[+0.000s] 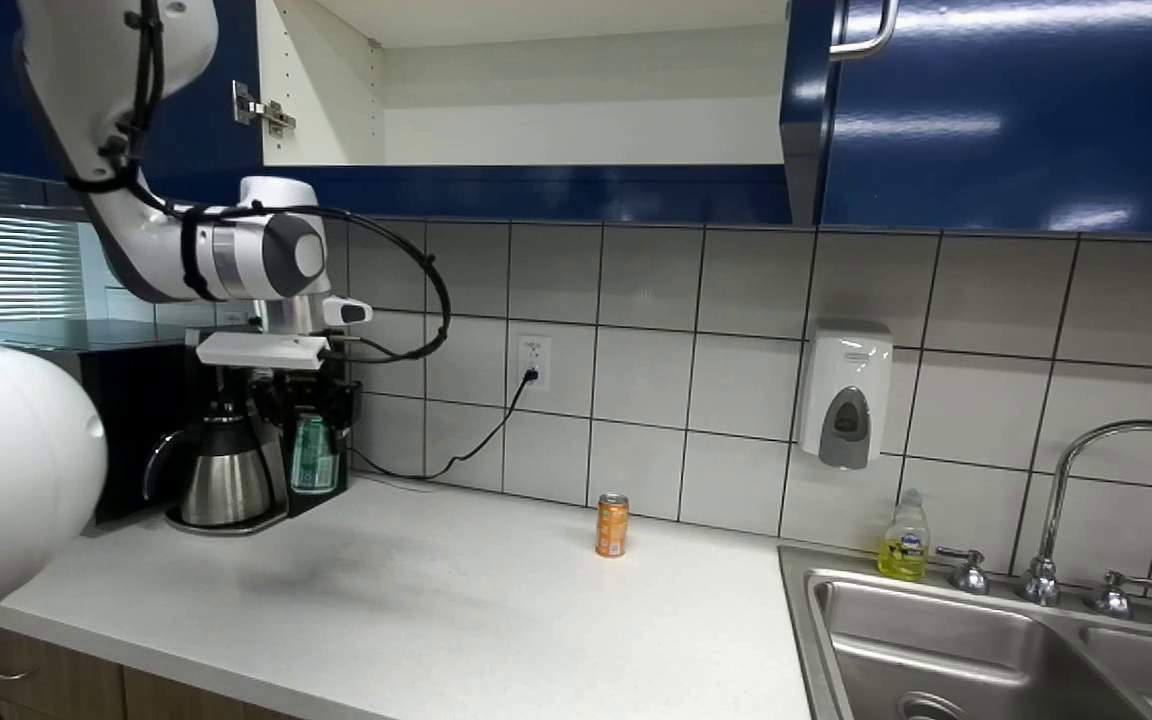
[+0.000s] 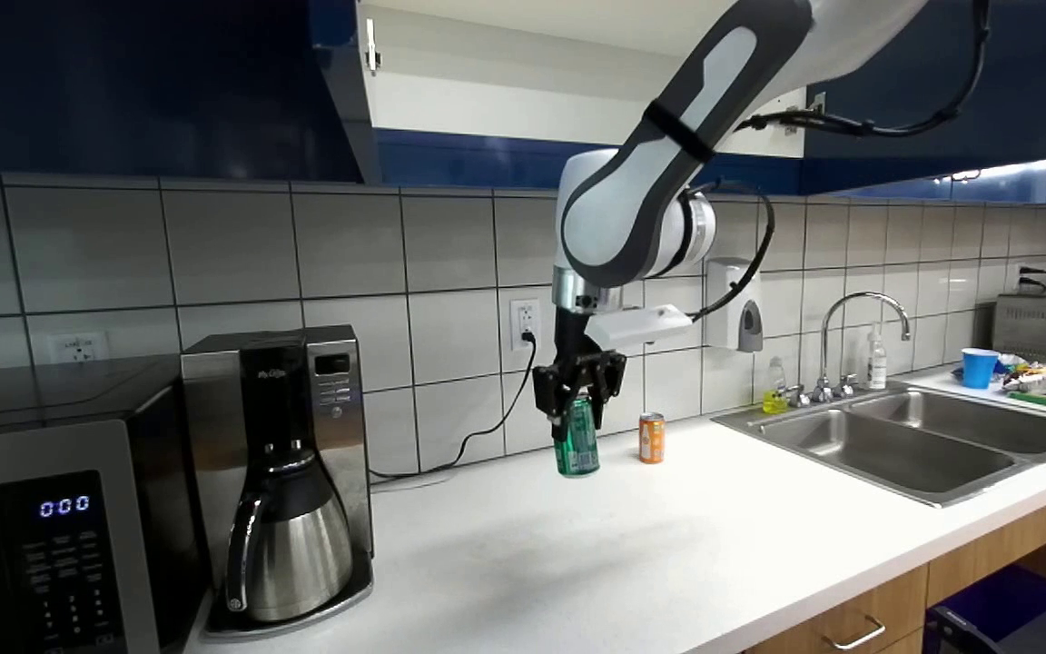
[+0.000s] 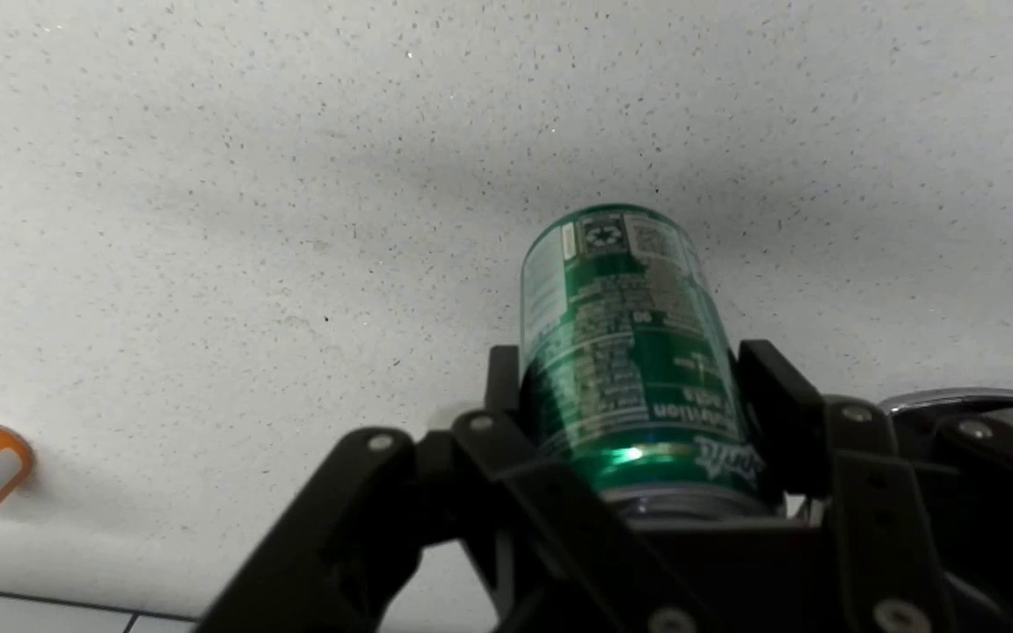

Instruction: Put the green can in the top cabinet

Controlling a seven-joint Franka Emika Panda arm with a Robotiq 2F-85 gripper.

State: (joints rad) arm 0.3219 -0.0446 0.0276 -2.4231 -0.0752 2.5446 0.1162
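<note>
The tool (image 3: pixel 636 387) grips the green can (image 3: pixel 621 299) above the tabletop (image 2: pixel 478 554); higher over the tabletop, the cabinet (image 1: pixel 586 105) is open.

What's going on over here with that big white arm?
A robot arm holds a green can in its gripper, above the white counter. The can is meant for the open top cabinet overhead, but it isn't in there yet. Separately, an orange can stands on the counter.
</note>
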